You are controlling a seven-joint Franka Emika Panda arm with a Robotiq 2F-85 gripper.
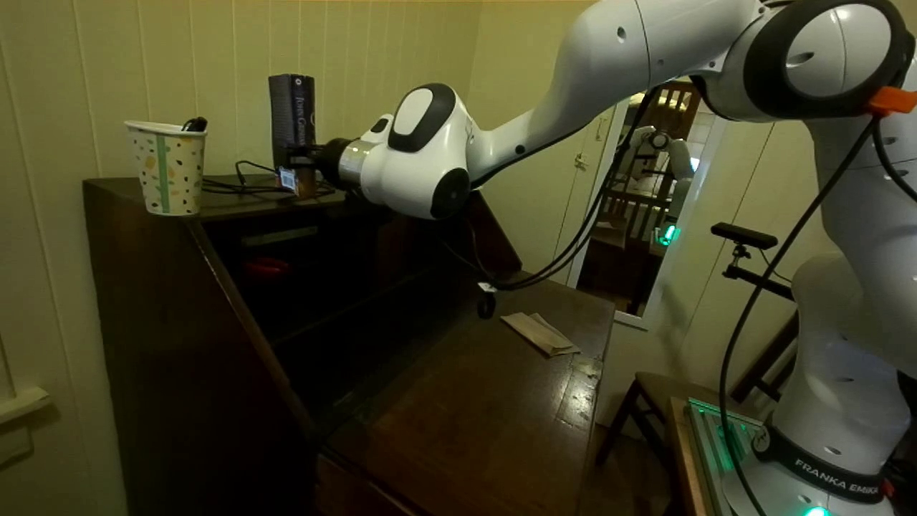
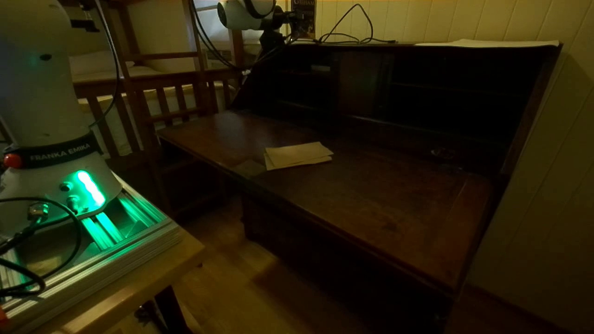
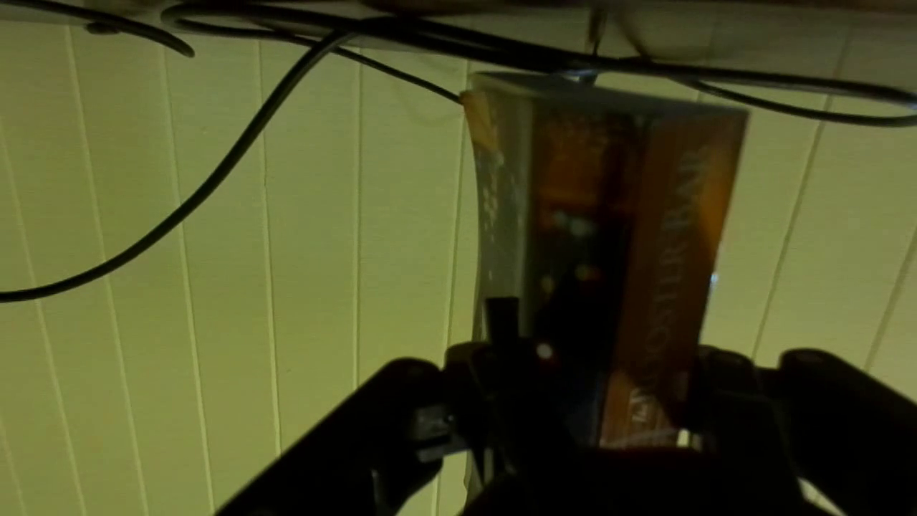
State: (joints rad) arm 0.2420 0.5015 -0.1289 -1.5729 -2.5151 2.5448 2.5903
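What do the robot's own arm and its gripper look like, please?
The arm is white and rounded, with black joint covers and an orange piece. Black cables hang from it. A silver ring adjoins the black, two-fingered gripper. The base has a black band marked FRANKA EMIKA and a green light.

Yellowish paneled wall (image 1: 401, 57), dark desk (image 1: 458, 416), mirror (image 1: 637, 244)

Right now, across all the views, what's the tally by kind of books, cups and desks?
Book: 1, held in the gripper
Cup: 1, patterned, on top of the desk
Desk: 1
Total: 3
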